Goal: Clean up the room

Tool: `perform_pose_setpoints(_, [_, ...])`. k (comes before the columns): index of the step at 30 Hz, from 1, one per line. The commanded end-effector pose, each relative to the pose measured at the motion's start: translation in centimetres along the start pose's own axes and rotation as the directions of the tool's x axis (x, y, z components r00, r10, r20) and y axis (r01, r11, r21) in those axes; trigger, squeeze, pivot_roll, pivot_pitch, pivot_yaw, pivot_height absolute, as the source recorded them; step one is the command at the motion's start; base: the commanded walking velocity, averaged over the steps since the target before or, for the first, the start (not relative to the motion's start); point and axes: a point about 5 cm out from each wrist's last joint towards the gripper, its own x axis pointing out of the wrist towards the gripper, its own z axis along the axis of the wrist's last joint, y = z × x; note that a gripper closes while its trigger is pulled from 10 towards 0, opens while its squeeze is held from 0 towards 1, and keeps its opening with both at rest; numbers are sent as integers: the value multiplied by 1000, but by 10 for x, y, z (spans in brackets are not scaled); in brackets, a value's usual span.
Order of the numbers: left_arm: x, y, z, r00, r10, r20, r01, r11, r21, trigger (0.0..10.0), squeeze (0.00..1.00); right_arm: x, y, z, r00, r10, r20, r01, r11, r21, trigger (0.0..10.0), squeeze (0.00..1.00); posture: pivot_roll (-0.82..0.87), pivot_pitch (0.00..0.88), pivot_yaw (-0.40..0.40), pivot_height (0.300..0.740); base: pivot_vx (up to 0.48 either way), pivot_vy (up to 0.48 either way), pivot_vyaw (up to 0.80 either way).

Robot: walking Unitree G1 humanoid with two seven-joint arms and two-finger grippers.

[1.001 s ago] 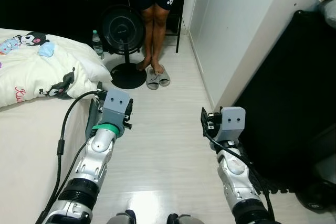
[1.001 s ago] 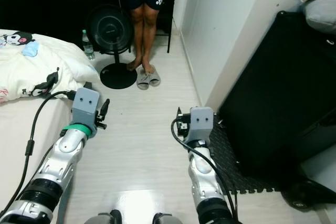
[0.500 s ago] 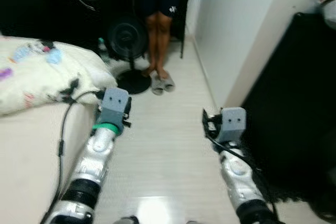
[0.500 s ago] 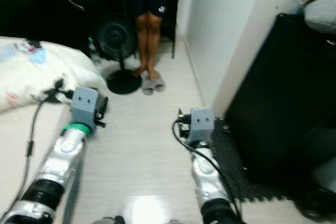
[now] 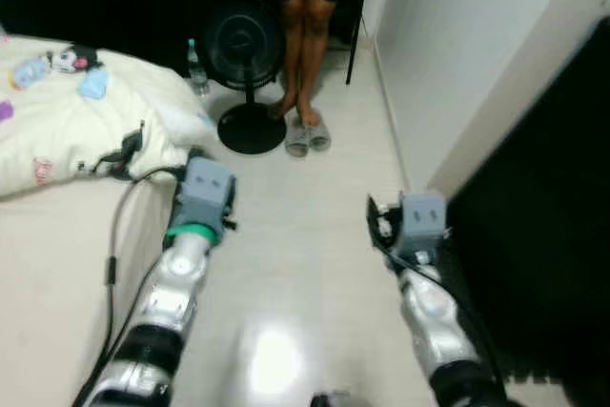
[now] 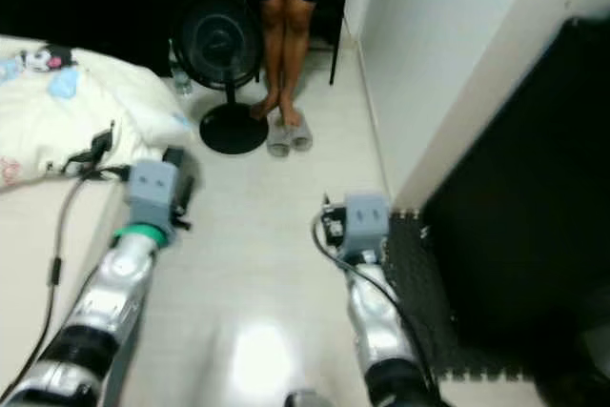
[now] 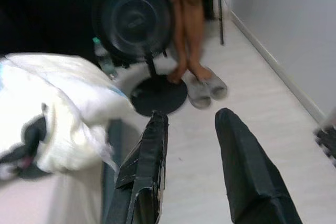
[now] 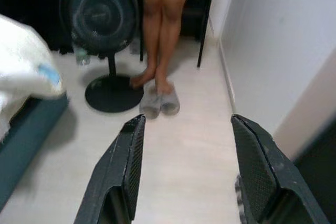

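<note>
Pale floor (image 5: 315, 235) is running between the bed (image 5: 57, 235) and the white wall (image 5: 457, 45). Left gripper (image 7: 191, 129) and right gripper (image 8: 184, 129) are hovering above it, fingers spread, holding nothing. A rumpled blanket (image 5: 76, 121) is lying on the bed; slippers (image 5: 307, 135) are resting beside the fan (image 5: 243, 54), at a person's feet (image 5: 297, 111).

Soft motion blur smears both eye views. A bright glare patch sits on the glossy pale wood-look floor (image 5: 272, 364) between the arms. The black background beyond the round black standing fan (image 5: 240, 40) stays dim; the white quilted bedding (image 7: 63, 114) looks overexposed and blurred.
</note>
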Motion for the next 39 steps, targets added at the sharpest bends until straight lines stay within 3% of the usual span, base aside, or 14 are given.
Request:
perform_pose_setpoints(1, [-5,6,-11,999,19,-41,-19,1000,9,10000,0,-7,7,-9,999,16,-34,-16,1000,9,10000,0,-34,36,34,740,360,0,0])
perform_pose_setpoints(24, [-4,6,-11,999,15,-42,-15,1000,13,10000,0,-7,7,-12,999,6,-50,-6,1000,0,10000,0,-33,38,38,740,358,0,0])
perform_pose_setpoints(28, [-4,6,-14,998,13,-62,-12,1000,17,10000,0,-7,6,-15,997,19,-80,-23,998,-53,10000,0,-33,38,38,740,146,0,356])
perform_pose_setpoints(33, [-10,-5,-30,988,-76,-137,81,996,33,10000,0,-12,5,-23,992,45,-116,-53,997,-63,10000,0,-33,38,38,740,0,0,790])
perform_pose_setpoints(35, [-25,-14,-59,956,-160,-246,181,982,63,10000,0,-23,4,-40,981,58,-187,-73,994,-76,10000,0,-38,38,38,740,0,0,778])
perform_pose_setpoints(36, [-25,-14,-59,956,-160,-246,181,982,63,10000,0,-23,4,-40,981,58,-187,-73,994,-76,10000,0,-38,38,38,740,0,0,775])
perform_pose_setpoints(37, [-43,-17,-85,914,-208,-348,250,965,81,10000,0,-37,0,-57,963,60,-262,-83,994,-78,10000,0,-40,38,39,740,0,0,769])
perform_pose_setpoints(39, [-49,-17,-93,901,-215,-377,263,961,81,10000,0,-42,-1,-62,957,58,-286,-84,993,-79,10000,0,-44,39,37,740,0,0,769])
